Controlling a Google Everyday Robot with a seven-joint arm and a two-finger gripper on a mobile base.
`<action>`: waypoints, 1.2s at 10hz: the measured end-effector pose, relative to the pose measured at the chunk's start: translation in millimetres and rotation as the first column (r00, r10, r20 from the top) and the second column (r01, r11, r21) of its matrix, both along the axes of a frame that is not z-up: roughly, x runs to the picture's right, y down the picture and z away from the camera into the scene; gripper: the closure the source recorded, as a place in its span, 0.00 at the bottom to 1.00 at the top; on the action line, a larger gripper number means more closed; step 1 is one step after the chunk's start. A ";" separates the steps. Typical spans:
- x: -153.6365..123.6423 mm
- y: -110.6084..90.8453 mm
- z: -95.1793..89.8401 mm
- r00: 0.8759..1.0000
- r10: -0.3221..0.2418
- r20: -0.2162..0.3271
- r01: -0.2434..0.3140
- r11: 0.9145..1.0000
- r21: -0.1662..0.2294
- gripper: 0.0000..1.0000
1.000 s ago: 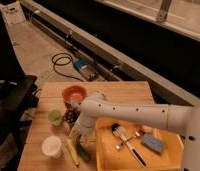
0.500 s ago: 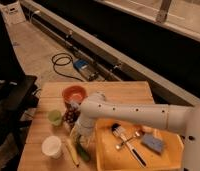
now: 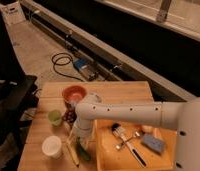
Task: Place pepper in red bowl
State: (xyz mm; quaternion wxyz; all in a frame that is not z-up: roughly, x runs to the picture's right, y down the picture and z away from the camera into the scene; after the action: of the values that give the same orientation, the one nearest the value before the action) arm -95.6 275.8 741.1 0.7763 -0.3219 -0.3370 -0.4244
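1. Furthest left, a round white plastic cup [image 3: 52,146] is standing upright near the front-left corner of the pale wooden table [image 3: 123,92]. A small light green cup [image 3: 55,117] is sitting at its twelve o'clock, apart from it.
2. Just right of the white cup, a pale yellow elongated item [image 3: 73,153] is lying on the wood, running roughly from eleven to five o'clock.
3. The round orange-red bowl with a darker inside [image 3: 74,93] is sitting at one o'clock from the green cup. A small dark clump [image 3: 69,118], too dim to identify, is lying at the bowl's six o'clock.
4. The slender dark green pepper [image 3: 83,151] is lying on the table just beside the yellow item, at its three o'clock. It is well apart from the bowl, which is sitting at the pepper's twelve o'clock.
5. The two-finger gripper [image 3: 79,139] is hanging close above the pepper, at its twelve o'clock, with its fingers spread apart and pinching nothing. Whether they are touching the pepper cannot be told.
6. The white robot arm [image 3: 128,111] is reaching in from three o'clock, passing over a flat yellow tray [image 3: 110,157]. The tray is holding a dark-handled brush [image 3: 130,147] and a blue sponge [image 3: 154,143].
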 end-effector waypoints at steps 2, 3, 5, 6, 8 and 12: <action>4.0 3.7 5.3 0.999 -0.005 -0.035 0.005 1.000 0.003 0.35; 5.5 5.5 8.2 0.999 -0.011 -0.049 0.011 1.000 0.000 0.35; 9.9 13.0 16.3 0.997 -0.016 -0.073 0.015 1.000 -0.015 0.35; 12.5 16.2 19.8 0.997 -0.013 -0.079 0.011 1.000 -0.023 0.35; 14.5 27.4 27.5 0.997 -0.005 -0.080 0.001 0.999 -0.052 0.41; 17.5 27.0 25.8 0.998 0.009 -0.069 -0.013 0.998 -0.059 0.81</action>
State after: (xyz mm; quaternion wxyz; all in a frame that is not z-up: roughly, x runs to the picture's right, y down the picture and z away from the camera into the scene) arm -78.1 302.8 766.9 0.7799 -0.3574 -0.3241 -0.3987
